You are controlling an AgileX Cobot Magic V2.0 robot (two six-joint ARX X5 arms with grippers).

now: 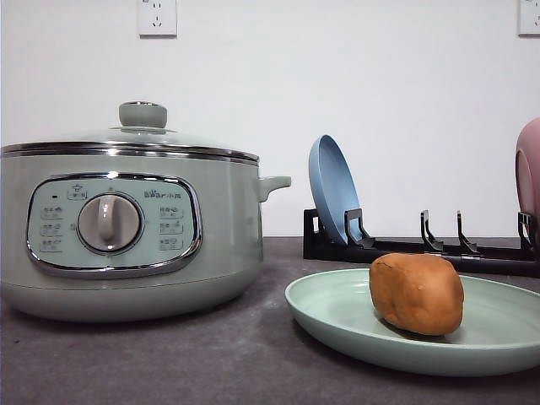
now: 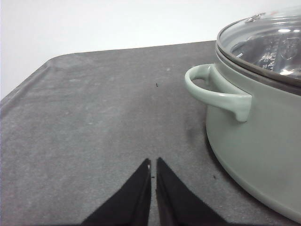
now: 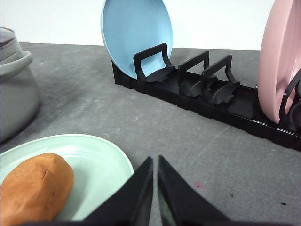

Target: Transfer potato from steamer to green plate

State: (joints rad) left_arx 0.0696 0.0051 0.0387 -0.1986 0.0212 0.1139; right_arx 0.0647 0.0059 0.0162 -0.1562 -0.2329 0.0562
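The orange-brown potato (image 1: 417, 293) lies on the green plate (image 1: 337, 316), right of the table's middle. It also appears as the potato (image 3: 34, 183) on the green plate (image 3: 103, 162) in the right wrist view, beside my right gripper (image 3: 154, 162), which is shut and holds nothing. The sage-green steamer (image 1: 126, 224) stands at the left with its glass lid (image 1: 143, 131) on. My left gripper (image 2: 153, 165) is shut and empty over bare table, beside the steamer (image 2: 258, 141) and its side handle (image 2: 216, 92).
A black dish rack (image 1: 422, 249) runs along the back right, holding an upright blue plate (image 1: 333, 190) and a pink plate (image 1: 529, 173). The grey table (image 2: 94, 117) has free room on the steamer's handle side, up to the white wall.
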